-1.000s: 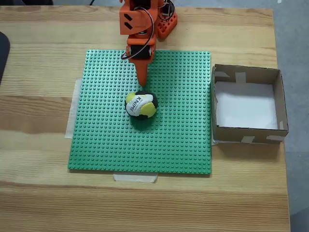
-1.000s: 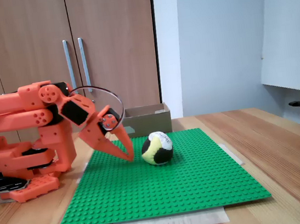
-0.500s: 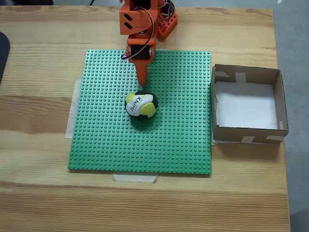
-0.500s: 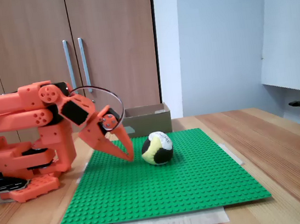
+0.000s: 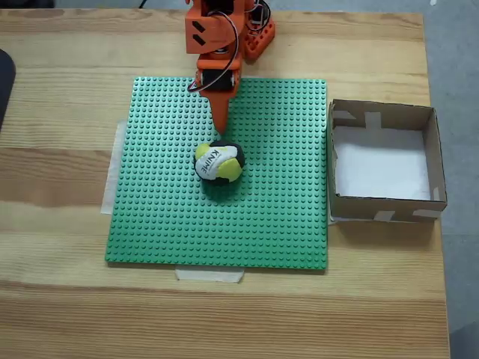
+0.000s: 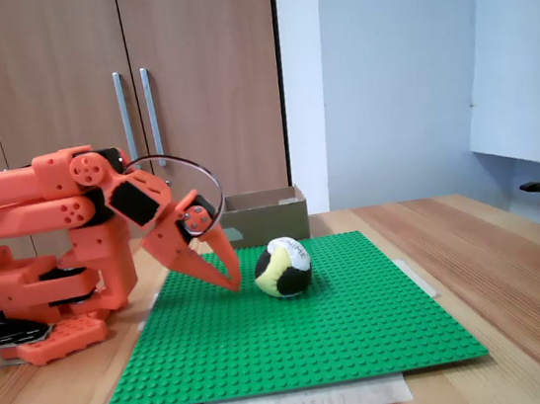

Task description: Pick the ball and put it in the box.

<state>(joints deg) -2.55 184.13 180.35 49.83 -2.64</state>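
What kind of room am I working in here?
Probably an office or lab: a pale wooden table with a taped-down green studded baseplate, tall wooden cupboard doors with metal handles behind, plain white walls.

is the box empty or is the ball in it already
Empty: the box shows only its white paper bottom, and the ball sits on the green baseplate.

An office or lab room: a wooden table [image 5: 67, 314] carries a taped-down green studded baseplate [image 5: 277, 224], with tall wooden cupboards [image 6: 82, 57] with metal handles and plain white walls [image 6: 382, 68] behind.
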